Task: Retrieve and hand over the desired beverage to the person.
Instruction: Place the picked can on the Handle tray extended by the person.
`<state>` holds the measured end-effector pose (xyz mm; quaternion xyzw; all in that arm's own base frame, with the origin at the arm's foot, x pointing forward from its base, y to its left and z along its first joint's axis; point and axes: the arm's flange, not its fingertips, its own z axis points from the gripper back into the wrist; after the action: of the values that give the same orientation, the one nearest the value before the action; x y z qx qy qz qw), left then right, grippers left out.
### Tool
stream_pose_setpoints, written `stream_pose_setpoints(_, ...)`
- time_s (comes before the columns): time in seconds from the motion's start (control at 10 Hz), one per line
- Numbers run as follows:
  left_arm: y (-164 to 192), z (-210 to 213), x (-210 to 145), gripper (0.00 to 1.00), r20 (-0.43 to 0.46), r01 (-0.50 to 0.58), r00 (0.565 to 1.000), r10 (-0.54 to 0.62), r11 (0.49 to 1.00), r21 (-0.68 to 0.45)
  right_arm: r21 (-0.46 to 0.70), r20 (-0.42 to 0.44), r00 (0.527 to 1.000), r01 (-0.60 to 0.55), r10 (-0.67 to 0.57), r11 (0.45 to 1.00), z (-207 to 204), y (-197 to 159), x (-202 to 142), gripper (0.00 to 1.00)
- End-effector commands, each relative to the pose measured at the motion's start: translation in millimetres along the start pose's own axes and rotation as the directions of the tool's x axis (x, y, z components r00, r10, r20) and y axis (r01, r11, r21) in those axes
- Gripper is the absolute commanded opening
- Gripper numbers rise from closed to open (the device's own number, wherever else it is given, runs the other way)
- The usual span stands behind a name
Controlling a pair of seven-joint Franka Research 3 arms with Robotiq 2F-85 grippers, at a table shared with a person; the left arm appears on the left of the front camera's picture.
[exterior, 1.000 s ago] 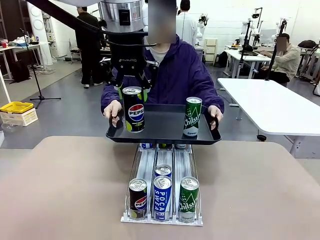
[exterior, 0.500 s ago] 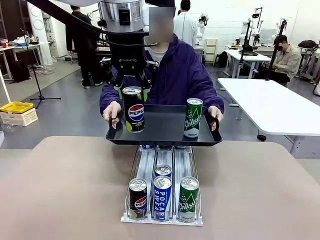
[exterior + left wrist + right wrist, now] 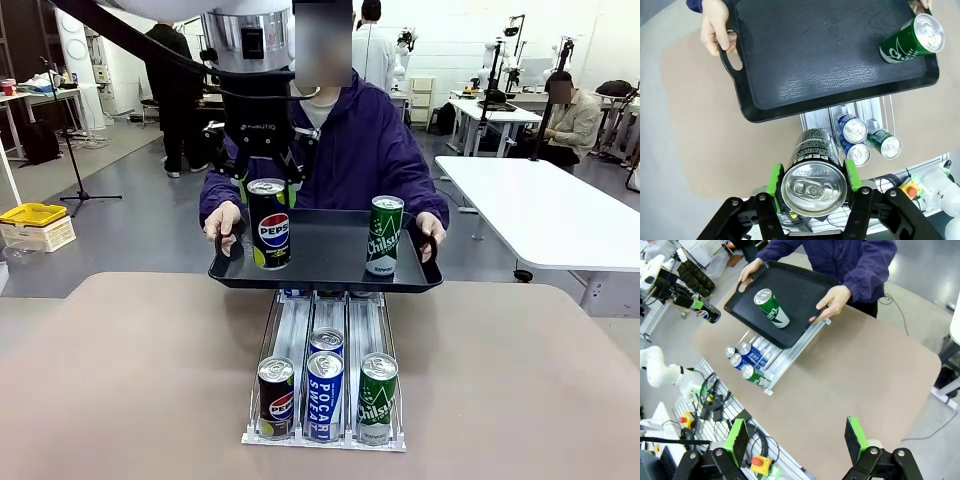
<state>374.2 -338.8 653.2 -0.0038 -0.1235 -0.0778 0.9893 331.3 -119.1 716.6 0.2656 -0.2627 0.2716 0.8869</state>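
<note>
My left gripper (image 3: 267, 192) is shut on a black Pepsi can (image 3: 269, 232), its green pads (image 3: 775, 176) clamping the can (image 3: 812, 165) near the top. The can hangs upright just on my side of the near left edge of a black tray (image 3: 325, 262). The person (image 3: 360, 150) in the purple jacket holds that tray (image 3: 815, 50) by both handles above the far table edge. A green Chilsung can (image 3: 385, 234) stands on its right part. My right gripper (image 3: 796, 440) hovers open high over the table, nothing between its fingers.
A metal can rack (image 3: 292, 330) lies mid-table, with a Pepsi can (image 3: 276, 397), a Pocari Sweat can (image 3: 324, 395) and a Chilsung can (image 3: 377, 397) at its near end. The tan tabletop (image 3: 520, 380) is bare either side. A white table (image 3: 550, 215) stands at the right.
My left gripper and the Pepsi can have sunk slightly. The person has shifted the tray a touch to the left. The right gripper is unchanged.
</note>
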Motion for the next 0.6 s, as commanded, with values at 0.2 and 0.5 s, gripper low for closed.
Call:
stream_pose_setpoints(0.2,9.3,-22.5,47.0,0.59,0.03,0.003,1.0,-0.003,1.0,-0.022,0.006,0.012,1.0,-0.01,0.01,1.0,0.0,-0.8,1.0,1.0)
stream_pose_setpoints(0.5,13.6,-54.3,84.2,0.59,0.072,-0.004,0.997,0.003,1.0,0.01,0.006,0.012,1.0,-0.01,0.01,1.0,0.0,-0.8,1.0,1.0)
